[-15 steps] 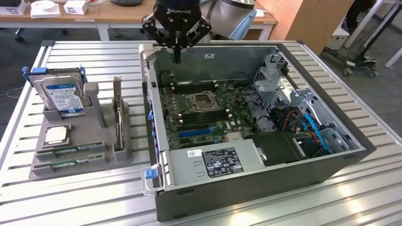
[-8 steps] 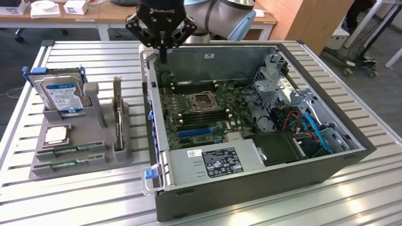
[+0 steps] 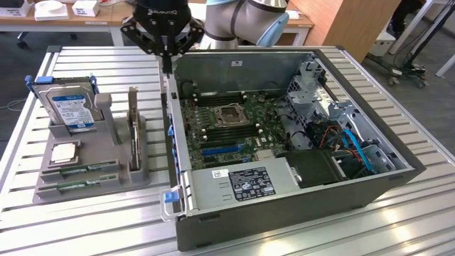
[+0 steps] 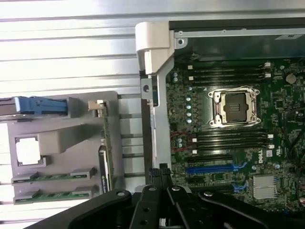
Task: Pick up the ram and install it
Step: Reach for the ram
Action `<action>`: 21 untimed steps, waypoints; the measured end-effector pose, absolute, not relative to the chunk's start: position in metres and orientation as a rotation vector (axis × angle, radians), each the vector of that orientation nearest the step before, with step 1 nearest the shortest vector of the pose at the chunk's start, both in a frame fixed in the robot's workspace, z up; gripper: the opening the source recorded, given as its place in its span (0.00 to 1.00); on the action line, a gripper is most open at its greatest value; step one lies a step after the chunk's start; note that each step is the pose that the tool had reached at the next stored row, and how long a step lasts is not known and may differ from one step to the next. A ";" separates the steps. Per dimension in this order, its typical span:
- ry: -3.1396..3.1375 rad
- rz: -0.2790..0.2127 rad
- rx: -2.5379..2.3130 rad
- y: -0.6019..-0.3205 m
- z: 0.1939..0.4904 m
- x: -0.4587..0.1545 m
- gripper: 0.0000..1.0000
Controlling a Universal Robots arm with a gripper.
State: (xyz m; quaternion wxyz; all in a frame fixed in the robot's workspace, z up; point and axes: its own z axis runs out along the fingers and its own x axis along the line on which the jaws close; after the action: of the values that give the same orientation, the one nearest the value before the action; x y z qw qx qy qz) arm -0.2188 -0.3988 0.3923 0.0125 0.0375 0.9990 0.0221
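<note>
Exterior view shows one black robot gripper (image 3: 167,65) hanging over the open grey metal computer case (image 3: 284,213), above the wall nearest the grey plastic holder (image 3: 103,104) — its fingers are clenched together, grasping nothing. Two rams lie side by side in the holder's front slots: one long, thin green ram stick (image 3: 78,170) and a second ram stick (image 3: 74,185) — both well apart from the gripper. One silver hard drive with a blue-white label (image 3: 71,109) and one dark expansion card (image 3: 133,125) stand upright behind them.

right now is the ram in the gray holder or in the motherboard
In the gray holder: two green ram sticks lie in its slots, outside the case. The motherboard's memory slots look empty.
</note>
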 end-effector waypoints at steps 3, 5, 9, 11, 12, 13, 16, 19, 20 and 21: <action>3.114 0.069 0.116 -0.399 0.392 -0.230 0.10; 3.114 0.069 0.117 -0.399 0.392 -0.237 0.10; 3.114 0.069 0.116 -0.399 0.392 -0.252 0.10; 3.114 0.069 0.117 -0.399 0.392 -0.259 0.10; 3.114 0.069 0.117 -0.399 0.391 -0.262 0.10; 3.114 0.069 0.117 -0.399 0.391 -0.266 0.10; 3.114 0.069 0.117 -0.399 0.391 -0.276 0.10; 3.114 0.069 0.117 -0.399 0.391 -0.286 0.10; 3.114 0.069 0.116 -0.399 0.391 -0.290 0.10; 3.114 0.069 0.117 -0.399 0.391 -0.293 0.10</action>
State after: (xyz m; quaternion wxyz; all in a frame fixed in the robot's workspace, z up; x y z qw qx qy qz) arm -0.2930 -0.3989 0.3908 0.0125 0.0374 0.9990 0.0221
